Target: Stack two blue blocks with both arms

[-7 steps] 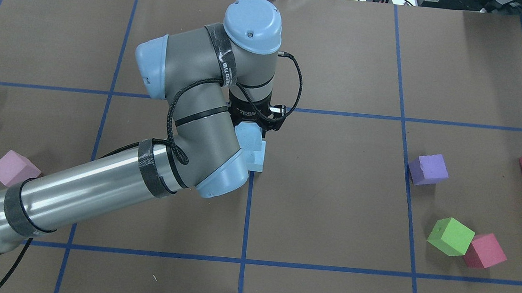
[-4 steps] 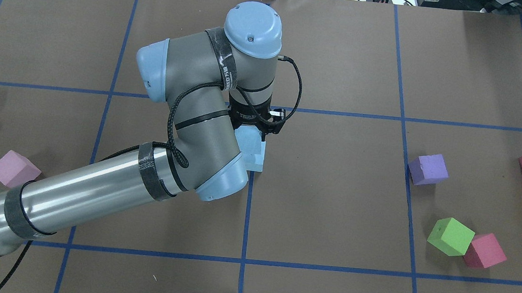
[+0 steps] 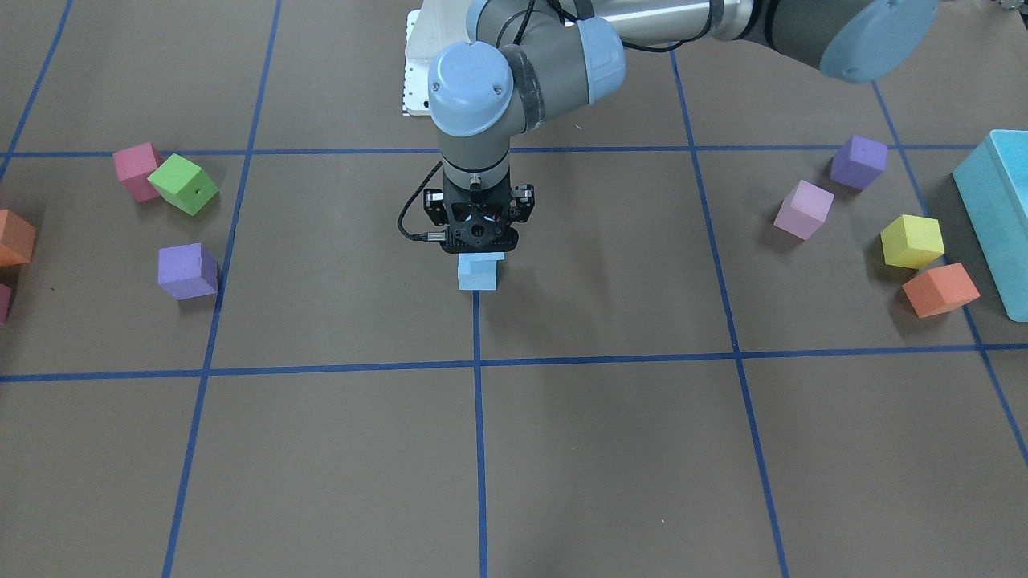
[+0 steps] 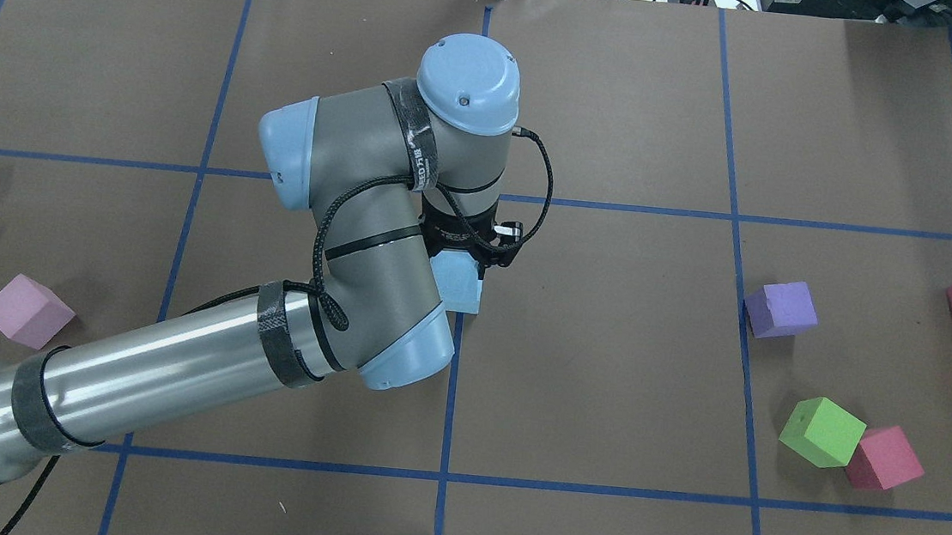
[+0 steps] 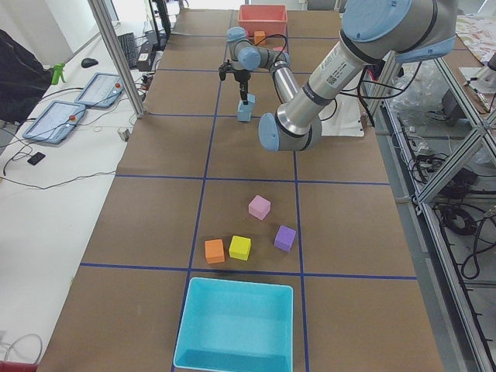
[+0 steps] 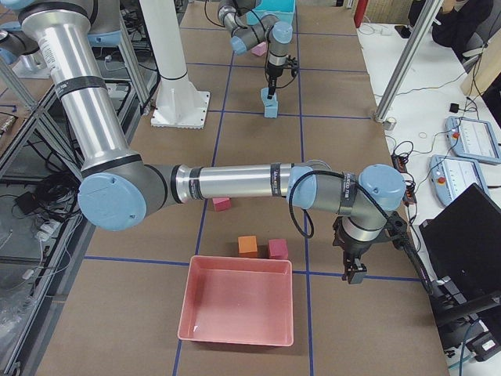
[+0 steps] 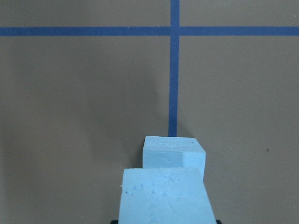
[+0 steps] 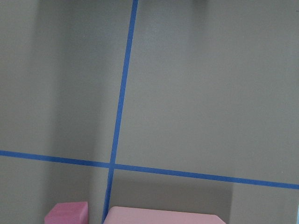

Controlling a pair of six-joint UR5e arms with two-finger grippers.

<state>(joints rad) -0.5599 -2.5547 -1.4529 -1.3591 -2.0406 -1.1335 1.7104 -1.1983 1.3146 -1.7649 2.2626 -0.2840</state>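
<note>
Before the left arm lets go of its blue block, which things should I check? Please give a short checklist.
1. Left gripper grips the top blue block: ok.
2. Bottom blue block lies flat on the table: ok.
3. Top block touches the bottom one: cannot tell.
4. Top block is centred over the bottom one: cannot tell.
5. Right gripper is far from both blocks: ok.
</note>
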